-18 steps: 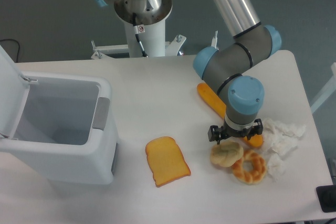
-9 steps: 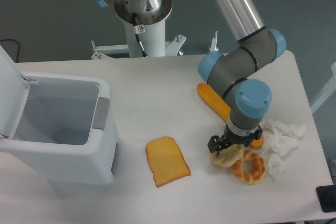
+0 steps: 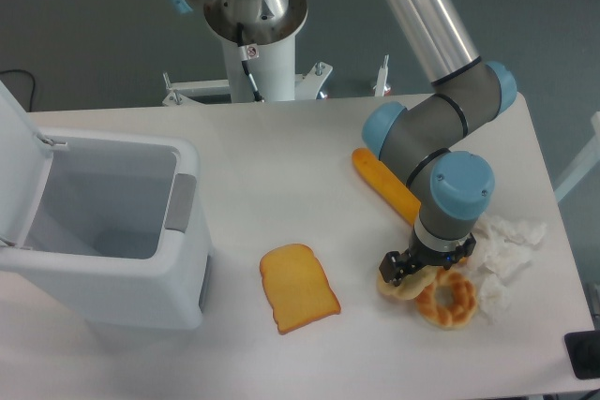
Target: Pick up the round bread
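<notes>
Camera view, gripper: your gripper (image 3: 415,269) sits low in the lower right of the frame, right down over the round bread, with its dark left finger over the bun and the other off to the right. You cannot tell from this angle whether the left finger touches the bun or is merely above it.
Camera view, round bread: the round bread (image 3: 401,286) lies on the white table (image 3: 281,166) at lower right, pale cream and lumpy, partly hidden under the gripper; most of its lower half shows.
Camera view, ring bread: a golden-brown ring-shaped bread (image 3: 447,299) lies just right of the bun, touching it or nearly so.
Camera view, toast: a flat orange toast slice (image 3: 298,287) lies at lower centre, well apart from the bun on its left.
Camera view, orange stick: a long orange piece (image 3: 382,185) runs diagonally from centre right down under the arm.
Camera view, tissue: crumpled white paper (image 3: 506,241) sits at the right edge, beside the ring bread.
Camera view, bin: a white bin (image 3: 112,231) with its lid raised fills the left side of the frame.
Camera view, arm: you see the arm (image 3: 441,128) come down from the top centre, grey with blue joint caps.
</notes>
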`<state>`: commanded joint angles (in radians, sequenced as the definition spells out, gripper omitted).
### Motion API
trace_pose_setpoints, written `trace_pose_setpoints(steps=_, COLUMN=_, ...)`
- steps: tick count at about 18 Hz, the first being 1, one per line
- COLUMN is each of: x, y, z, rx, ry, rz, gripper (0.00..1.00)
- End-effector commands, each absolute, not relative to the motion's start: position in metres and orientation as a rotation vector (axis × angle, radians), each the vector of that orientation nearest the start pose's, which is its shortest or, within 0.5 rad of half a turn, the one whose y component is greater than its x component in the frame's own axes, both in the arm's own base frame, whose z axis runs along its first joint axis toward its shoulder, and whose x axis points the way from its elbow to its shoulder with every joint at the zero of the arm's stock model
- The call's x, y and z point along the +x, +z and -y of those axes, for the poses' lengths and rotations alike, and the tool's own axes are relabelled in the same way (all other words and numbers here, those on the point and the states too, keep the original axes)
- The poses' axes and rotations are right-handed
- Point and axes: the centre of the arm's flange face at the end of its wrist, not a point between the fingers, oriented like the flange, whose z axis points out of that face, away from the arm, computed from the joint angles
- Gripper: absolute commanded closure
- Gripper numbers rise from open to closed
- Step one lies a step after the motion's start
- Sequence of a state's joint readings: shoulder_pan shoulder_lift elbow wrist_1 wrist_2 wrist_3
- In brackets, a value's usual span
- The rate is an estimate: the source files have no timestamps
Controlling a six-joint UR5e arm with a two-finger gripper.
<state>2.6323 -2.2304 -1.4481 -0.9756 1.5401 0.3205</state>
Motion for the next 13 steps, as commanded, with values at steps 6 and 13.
trace_pose_setpoints(steps=6, x=-0.5432, y=0.1988, z=-0.4608, rx=-2.888, ry=0.009, rz=1.09, gripper=0.0)
trace_pose_setpoints(steps=13, x=-0.5407, y=0.205, z=-0.463, rx=-2.881, ry=0.017, rz=1.09, gripper=0.14)
